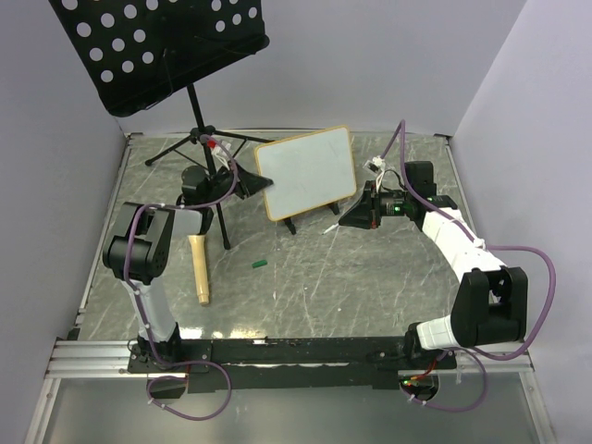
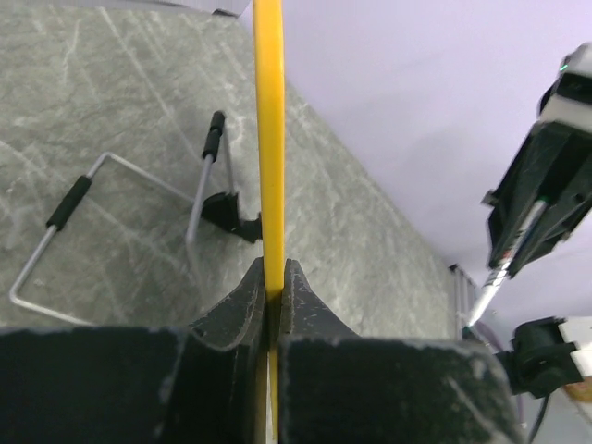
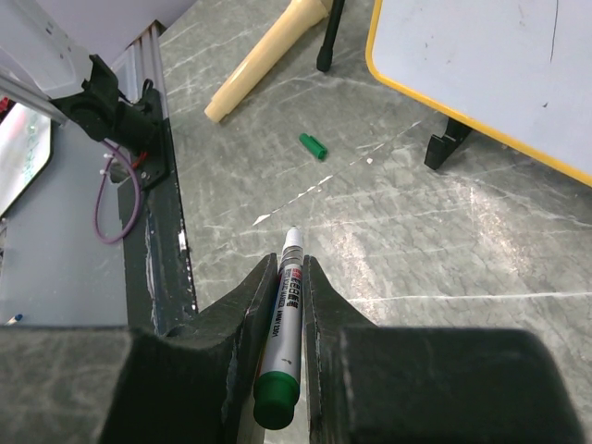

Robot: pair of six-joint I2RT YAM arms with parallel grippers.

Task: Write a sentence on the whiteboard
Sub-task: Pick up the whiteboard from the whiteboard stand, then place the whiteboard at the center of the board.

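Tan-framed white rectangular whiteboard (image 1: pixel 307 171): held tilted off its stand, far centre of table
Black left gripper (image 2: pixel 276 277): clamped on the board's left edge
Black right gripper (image 3: pixel 291 264): pinching green-ended white marker (image 3: pixel 280 342)
Small green cap (image 1: pixel 260 264): lying near-left of board

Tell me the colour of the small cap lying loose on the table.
Green. The cap shows best in the right wrist view.

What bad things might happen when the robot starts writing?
The whiteboard is lifted off its thin stand, and the left end effector pinches only its edge, so pushing might tip it. The marker, pinched in the right end effector, might slip when pressed.
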